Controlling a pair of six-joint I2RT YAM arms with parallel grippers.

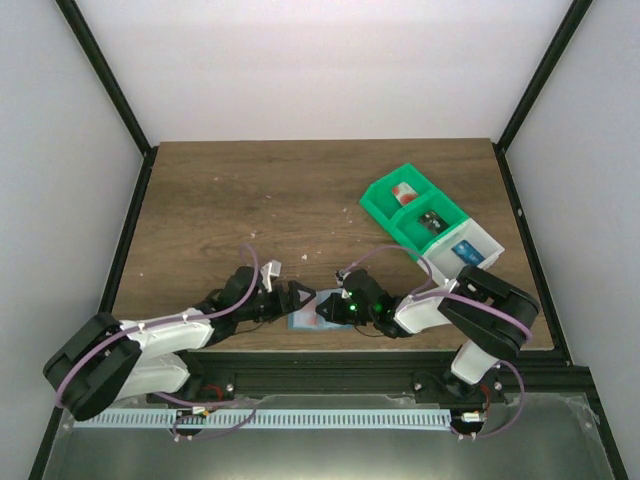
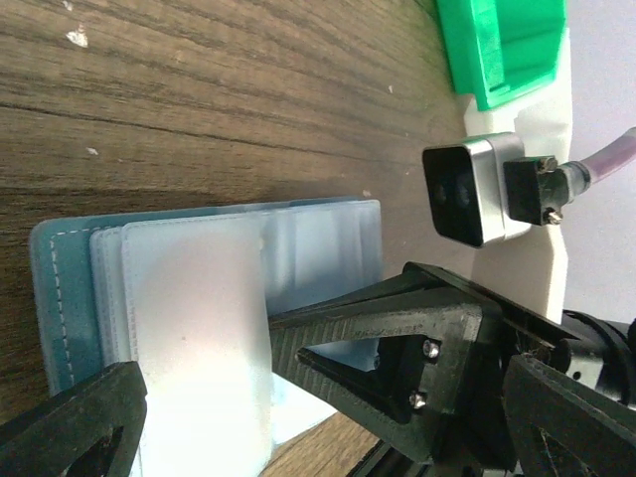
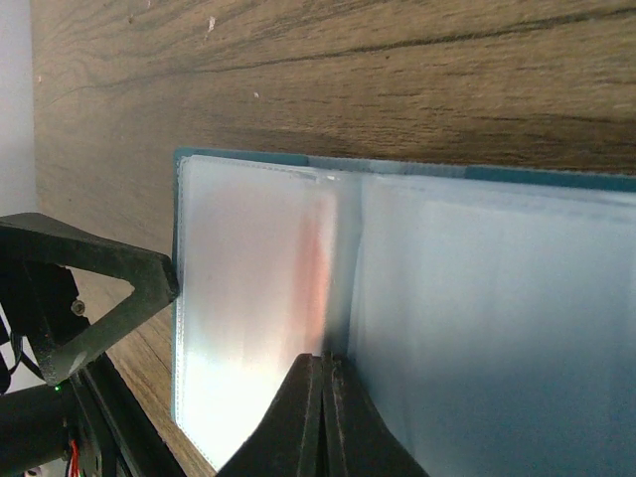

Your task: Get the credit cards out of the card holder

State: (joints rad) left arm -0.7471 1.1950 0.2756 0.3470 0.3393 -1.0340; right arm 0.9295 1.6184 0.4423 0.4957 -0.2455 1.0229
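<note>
The light-blue card holder (image 1: 311, 318) lies open on the wood near the front edge, with frosted sleeves inside (image 2: 318, 238) (image 3: 497, 328). A pinkish-red card (image 3: 313, 268) shows faintly through the left sleeve, and as a red spot from above (image 1: 318, 311). My right gripper (image 1: 335, 309) (image 3: 325, 364) is shut, pinching the edge of a sleeve page at the centre crease; its tip shows in the left wrist view (image 2: 270, 323). My left gripper (image 1: 299, 299) (image 2: 318, 427) is open, its fingers straddling the holder's left end; one finger (image 3: 99, 288) shows in the right wrist view.
A green-and-white compartment bin (image 1: 378, 196) stands at the back right with a small item in each of its three compartments; its corner shows in the left wrist view (image 2: 497, 50). The table's front edge and black rail (image 1: 330, 355) run just in front of the holder.
</note>
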